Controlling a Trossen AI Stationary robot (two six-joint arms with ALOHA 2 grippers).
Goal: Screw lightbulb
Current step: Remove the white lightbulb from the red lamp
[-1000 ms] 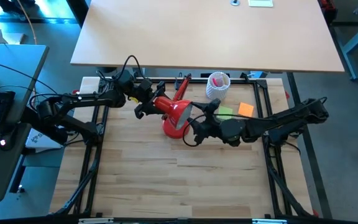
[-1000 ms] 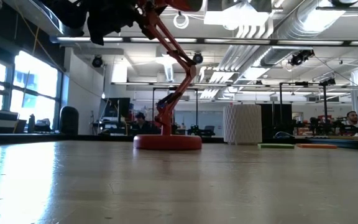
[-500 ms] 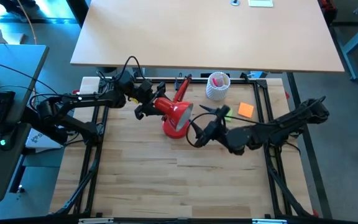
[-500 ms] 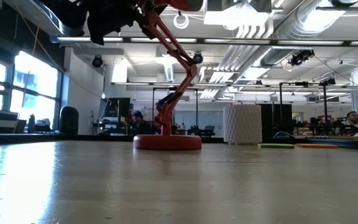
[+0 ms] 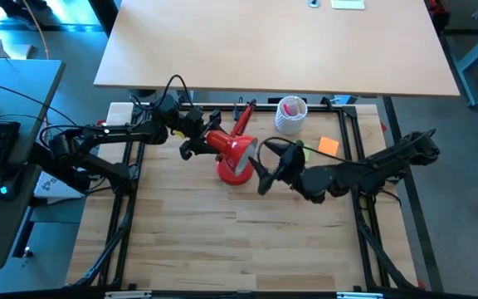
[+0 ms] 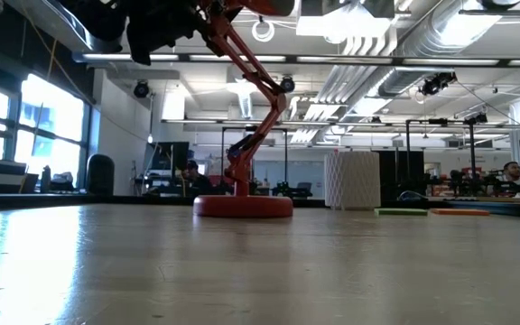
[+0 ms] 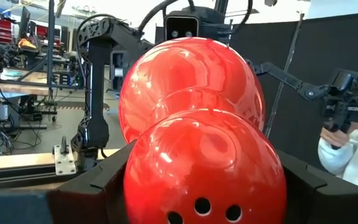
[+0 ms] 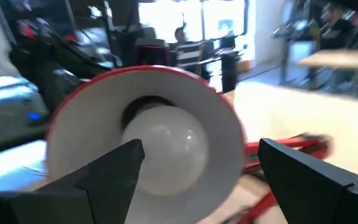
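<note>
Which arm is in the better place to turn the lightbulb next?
The right. Its open right gripper faces the lightbulb seated in the red lamp shade, while the left gripper grips that shade's back.

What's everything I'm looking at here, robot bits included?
Lamp: one, red, at the table's far middle, shade tipped toward the right arm.
Lightbulb: one, white, sitting inside the shade.
Cup: one, white, perforated, behind the lamp.
Notes: two, orange and green, flat near the cup.
Table: one, pale wood.
Left gripper: one, dark, fingers clamped on the shade's back.
Right gripper: one, dark, fingers open, facing the bulb without touching.
</note>
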